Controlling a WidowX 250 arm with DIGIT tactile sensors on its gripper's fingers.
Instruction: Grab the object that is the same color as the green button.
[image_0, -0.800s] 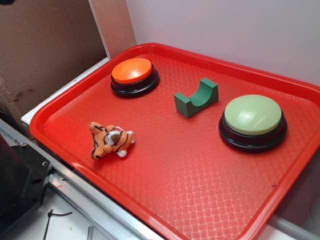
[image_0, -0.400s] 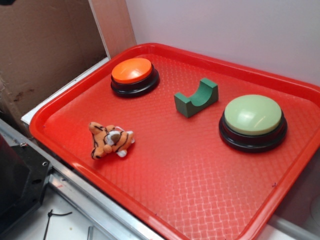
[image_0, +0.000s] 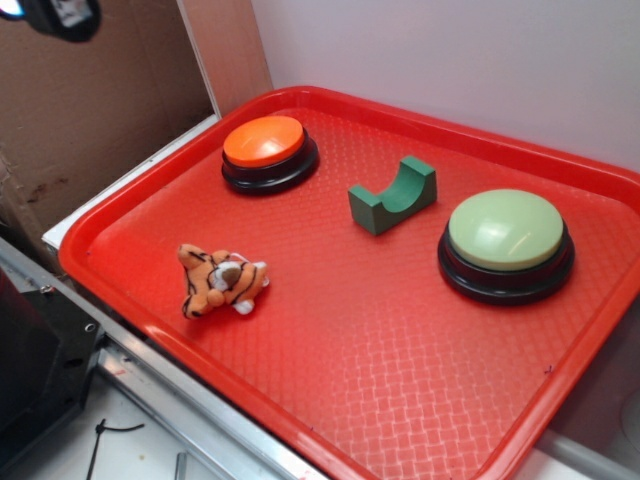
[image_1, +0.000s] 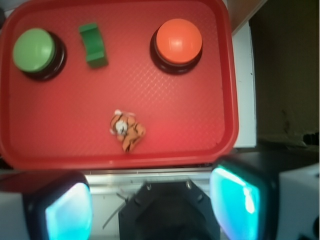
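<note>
Gripper (image_1: 152, 202) hangs high above a red tray (image_0: 400, 340), fingers (image_1: 235, 197) spread wide and empty.

The dark green notched block (image_0: 393, 194) sits between the orange button (image_0: 265, 142) and the pale green button (image_0: 506, 229), apart from both; a toy tiger (image_0: 222, 281) lies nearer the tray's front edge.

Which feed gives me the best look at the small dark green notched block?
The exterior view: the small dark green notched block sits near and sharp, its curved notch plain. The wrist view shows it from above, far and blurred, the notch only faint.
</note>
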